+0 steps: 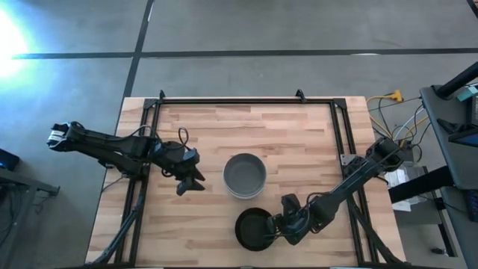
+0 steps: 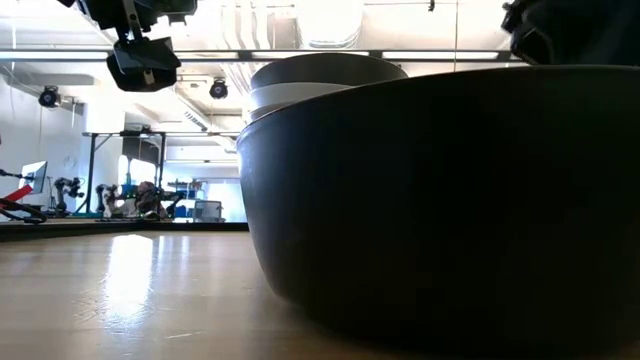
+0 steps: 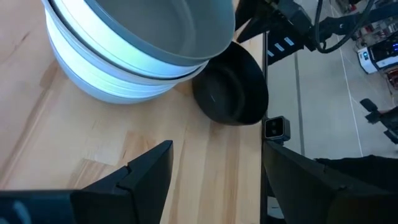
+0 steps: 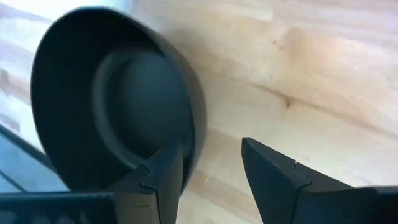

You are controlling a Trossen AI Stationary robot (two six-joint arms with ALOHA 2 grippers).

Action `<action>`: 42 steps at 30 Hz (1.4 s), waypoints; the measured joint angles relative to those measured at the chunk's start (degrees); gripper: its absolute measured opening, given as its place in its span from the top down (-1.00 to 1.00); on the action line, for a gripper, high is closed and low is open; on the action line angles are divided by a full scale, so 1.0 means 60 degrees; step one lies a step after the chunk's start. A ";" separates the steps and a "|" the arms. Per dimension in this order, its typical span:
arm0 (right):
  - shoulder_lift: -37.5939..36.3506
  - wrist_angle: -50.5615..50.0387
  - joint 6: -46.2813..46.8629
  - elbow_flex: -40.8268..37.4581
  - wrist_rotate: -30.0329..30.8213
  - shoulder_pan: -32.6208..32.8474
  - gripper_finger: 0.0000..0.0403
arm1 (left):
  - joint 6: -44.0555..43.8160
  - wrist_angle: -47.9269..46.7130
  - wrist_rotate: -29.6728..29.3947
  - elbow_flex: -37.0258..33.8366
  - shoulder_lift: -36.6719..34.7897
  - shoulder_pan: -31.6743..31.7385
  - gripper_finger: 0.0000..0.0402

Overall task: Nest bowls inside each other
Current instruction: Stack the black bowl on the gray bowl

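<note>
With the black bowl [image 1: 252,229] sitting near the table's front edge, just before the stack of bowls [image 1: 244,176], the right gripper [image 1: 273,233], fingers spread and holding nothing, should straddle its rim squarely before closing, while the left gripper [image 1: 190,183] waits open beside the stack.

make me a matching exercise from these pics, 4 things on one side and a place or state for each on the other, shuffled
Things:
1. black bowl
2. stack of bowls
3. left hand
4. right hand

Places or states:
A. middle of the table, grey bowl on top, white ones under it
B. open, over bare wood left of the stack
C. alone near the table's front edge
D. open at the black bowl's rim, one finger inside, one outside

Pairs: 1-C, 2-A, 3-B, 4-D
</note>
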 joint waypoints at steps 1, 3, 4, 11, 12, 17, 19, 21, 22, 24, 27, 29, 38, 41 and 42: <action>0.0000 0.0076 -0.0015 -0.0056 -0.0003 -0.0049 0.21 | 0.0000 0.0000 0.0000 0.0000 -0.0003 0.0000 -0.17; 0.0000 0.0482 -0.0157 -0.0201 -0.0006 -0.0156 0.21 | -0.0004 -0.0007 -0.0004 0.0000 -0.0003 0.0000 -0.17; 0.0000 0.0735 -0.0272 -0.0289 -0.0017 -0.0210 0.21 | -0.0009 -0.0004 -0.0004 0.0000 -0.0008 0.0000 -0.17; 0.0000 0.2204 -0.0918 -0.0925 -0.0769 -0.0612 0.21 | -0.0028 -0.0004 -0.0011 0.0000 -0.0014 0.0000 -0.17; 0.0000 0.2211 -0.0920 -0.0983 -0.0821 -0.0638 0.21 | -0.0062 -0.0004 -0.0012 0.0000 -0.0014 0.0000 -0.17; 0.0000 0.2212 -0.1069 -0.1193 -0.1084 -0.0681 0.32 | -0.0244 0.0000 -0.0018 0.0000 -0.0014 0.0000 -0.17; 0.0000 0.2248 -0.1226 -0.1238 -0.1245 -0.0679 0.45 | -0.0246 -0.0004 -0.0018 0.0000 -0.0014 0.0000 -0.17; 0.0000 0.2247 -0.1413 -0.1246 -0.1255 -0.0687 0.60 | -0.0248 -0.0002 -0.0018 0.0000 -0.0014 0.0000 -0.17; 0.0000 0.2273 -0.1526 -0.1246 -0.1261 -0.0693 0.69 | -0.0248 -0.0002 -0.0018 0.0000 -0.0014 0.0000 -0.17; 0.0000 0.2251 -0.1741 -0.1209 -0.1256 -0.0694 0.85 | -0.0248 -0.0003 -0.0018 0.0000 -0.0014 0.0000 -0.17; -0.0002 0.2285 -0.2080 -0.1070 -0.1297 -0.0697 0.93 | -0.0254 0.0000 -0.0018 0.0000 -0.0014 0.0000 -0.17; -0.0069 0.2147 -0.2268 -0.0982 -0.1325 -0.0696 0.95 | -0.0261 -0.0003 -0.0018 0.0000 -0.0014 -0.0002 -0.17; -0.1530 0.1378 -0.3703 -0.0315 -0.0398 -0.0953 0.95 | -0.0266 0.0000 -0.0018 0.0004 -0.0017 -0.0004 -0.17; -0.2127 0.0071 -0.4437 0.0361 0.0019 -0.1602 0.96 | -0.0265 -0.0004 -0.0022 0.0004 -0.0017 -0.0004 -0.17; -0.2239 -0.0613 -0.4732 0.0637 0.0032 -0.1926 0.96 | -0.0263 0.0005 -0.0022 0.0004 -0.0017 -0.0004 -0.17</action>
